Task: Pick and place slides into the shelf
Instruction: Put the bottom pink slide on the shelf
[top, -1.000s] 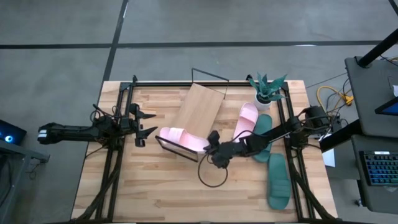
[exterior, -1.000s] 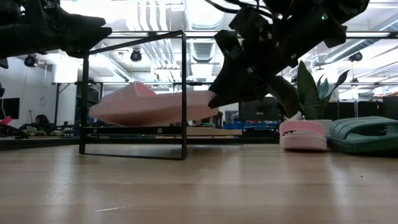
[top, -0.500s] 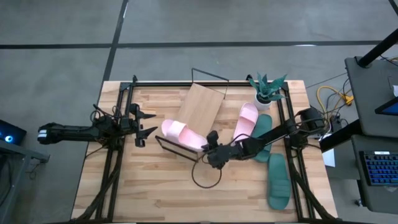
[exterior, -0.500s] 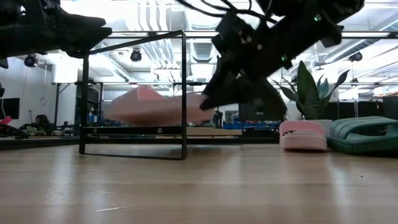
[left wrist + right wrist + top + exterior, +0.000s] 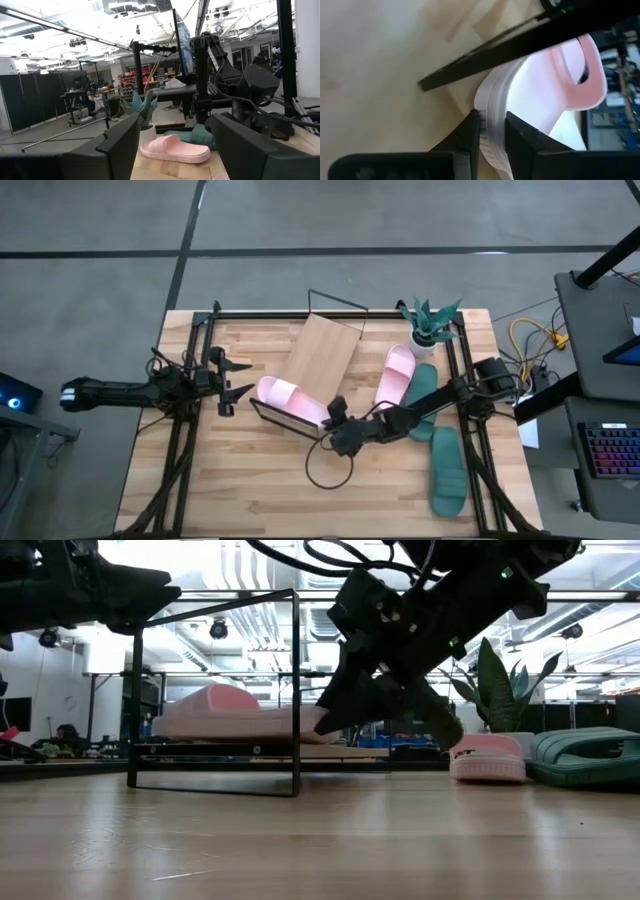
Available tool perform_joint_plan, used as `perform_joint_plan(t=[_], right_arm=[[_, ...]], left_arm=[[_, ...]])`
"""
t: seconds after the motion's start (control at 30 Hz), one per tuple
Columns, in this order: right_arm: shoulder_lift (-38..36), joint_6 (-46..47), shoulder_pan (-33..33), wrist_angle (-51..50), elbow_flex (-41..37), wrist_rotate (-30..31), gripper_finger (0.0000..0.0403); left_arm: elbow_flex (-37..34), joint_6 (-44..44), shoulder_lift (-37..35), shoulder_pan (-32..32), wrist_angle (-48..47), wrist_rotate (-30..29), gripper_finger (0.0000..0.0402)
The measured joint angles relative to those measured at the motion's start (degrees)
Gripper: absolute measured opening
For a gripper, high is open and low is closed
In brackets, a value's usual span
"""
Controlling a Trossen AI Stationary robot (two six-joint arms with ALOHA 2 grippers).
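One pale pink slide (image 5: pixel 288 399) lies over the near corner of the shelf (image 5: pixel 322 352), a light-wood board in a black wire frame (image 5: pixel 295 690). My right gripper (image 5: pixel 336 423) is shut on that slide's end. In the low view the slide (image 5: pixel 235 717) sits level inside the frame. The second pink slide (image 5: pixel 397 374) and two dark teal slides (image 5: pixel 427 394) (image 5: pixel 447 471) rest sole-down on the table at the right. My left gripper (image 5: pixel 240 378) waits open, left of the shelf. My right gripper pinches the pink slide's sole edge (image 5: pixel 492 127) at the end nearest the table's right side, between its two fingers (image 5: pixel 470 135). It comes slanting from the right and near side. The slide lies about level; whether its sole rests on the board I cannot tell.
A potted plant (image 5: pixel 428 326) stands at the far right, beside the shelf's far corner. A loop of black cable (image 5: pixel 322 473) hangs under the right arm over the table's middle. Black arm frames run along both table sides. Open tabletop lies near the front edge.
My right gripper has moved a little toward the table's left and lowered. The pink slide it holds was tilted with its gripped end raised; now it has come down and lies level inside the shelf frame.
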Motion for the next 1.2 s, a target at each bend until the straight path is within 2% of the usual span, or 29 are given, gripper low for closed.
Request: perform_joint_plan(t=[0.57, 0.87, 0.97, 1.2], right_arm=[[0.0, -0.2, 1.3, -0.2, 0.6, -0.6, 0.0065], [-0.1, 2.9, 1.2, -0.8, 0.7, -3.4, 0.0066], [-0.1, 3.1, 1.2, -0.8, 0.7, -3.6, 0.0078], [-0.5, 3.3, 1.3, -1.0, 0.7, -4.1, 0.0135]], left_arm=[[0.0, 0.0, 0.1, 0.0, 0.0, 0.0, 0.0228], [0.0, 0.0, 0.1, 0.0, 0.0, 0.0, 0.0228], [0.0, 0.0, 0.1, 0.0, 0.0, 0.0, 0.0228], [0.0, 0.0, 0.1, 0.0, 0.0, 0.0, 0.0228]])
